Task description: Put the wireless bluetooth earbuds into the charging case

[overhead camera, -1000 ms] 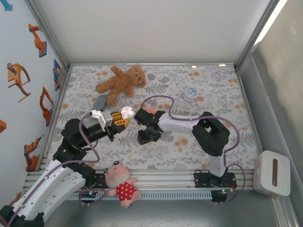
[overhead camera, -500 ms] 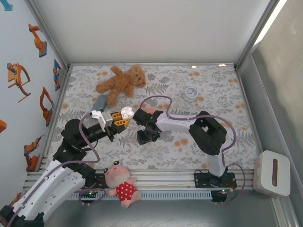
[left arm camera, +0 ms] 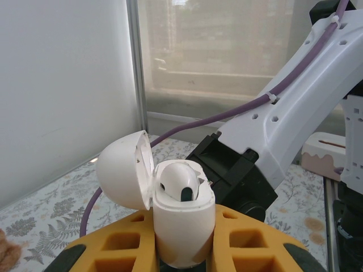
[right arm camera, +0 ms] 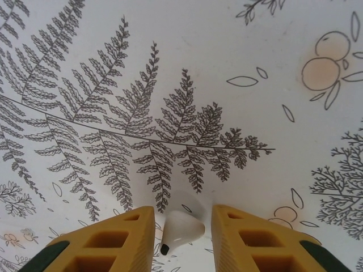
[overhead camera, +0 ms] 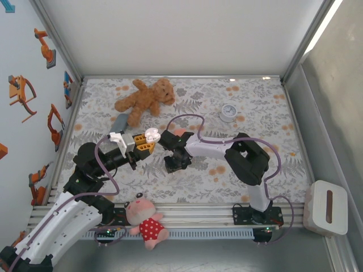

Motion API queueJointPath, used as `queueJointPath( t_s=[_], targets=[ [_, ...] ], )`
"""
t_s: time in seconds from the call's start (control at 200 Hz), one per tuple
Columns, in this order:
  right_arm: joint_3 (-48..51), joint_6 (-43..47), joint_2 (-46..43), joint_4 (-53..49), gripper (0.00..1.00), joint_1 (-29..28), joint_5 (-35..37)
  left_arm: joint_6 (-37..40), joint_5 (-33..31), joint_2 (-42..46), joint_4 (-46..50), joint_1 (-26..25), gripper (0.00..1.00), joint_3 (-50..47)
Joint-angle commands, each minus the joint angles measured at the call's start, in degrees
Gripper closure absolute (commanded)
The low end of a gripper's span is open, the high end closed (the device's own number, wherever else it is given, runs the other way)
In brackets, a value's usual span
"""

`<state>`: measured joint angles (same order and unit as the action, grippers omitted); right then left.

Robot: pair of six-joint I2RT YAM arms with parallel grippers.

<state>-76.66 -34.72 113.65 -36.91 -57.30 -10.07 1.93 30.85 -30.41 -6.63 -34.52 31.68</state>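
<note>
With left jaws closed tight, grips open charging case, one earbud seated inside; with right jaws partly open, straddles another earbud lying on table toward near edge.

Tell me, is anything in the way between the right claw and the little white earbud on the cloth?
Nothing visible is. The earbud lies on the cloth between the open fingers of the right gripper, with a bare gap on each side.

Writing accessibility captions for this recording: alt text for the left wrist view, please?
A white charging case stands gripped between the left gripper's yellow fingers, lid open, one white earbud seated inside. The right arm crosses behind it.
</note>
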Motion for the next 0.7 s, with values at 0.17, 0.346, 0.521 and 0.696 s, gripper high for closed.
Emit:
queueJointPath(
  t_s=[0.17, 0.346, 0.521, 0.696],
  targets=[
    [-1.74, -0.59, 3.01, -2.73, 0.73, -1.49, 0.9, 0.94, -0.1, 0.46, -1.23, -0.35, 1.0, -0.65],
    [-1.68, -0.68, 2.41, -2.65, 0.77, -1.5, 1.08, 0.89, -0.09, 0.53, -1.19, -0.37, 1.0, -0.66],
    [-1.58, -0.58, 1.02, -2.49, 0.78, -1.49, 1.53, 0.88, -0.18, 0.49, -1.18, -0.37, 1.0, -0.66],
    [-1.03, -0.51, -1.26, -2.22, 0.78, -1.5, 2.98, 0.95, -0.27, 0.37, -1.25, -0.32, 1.0, -0.58]
  ],
)
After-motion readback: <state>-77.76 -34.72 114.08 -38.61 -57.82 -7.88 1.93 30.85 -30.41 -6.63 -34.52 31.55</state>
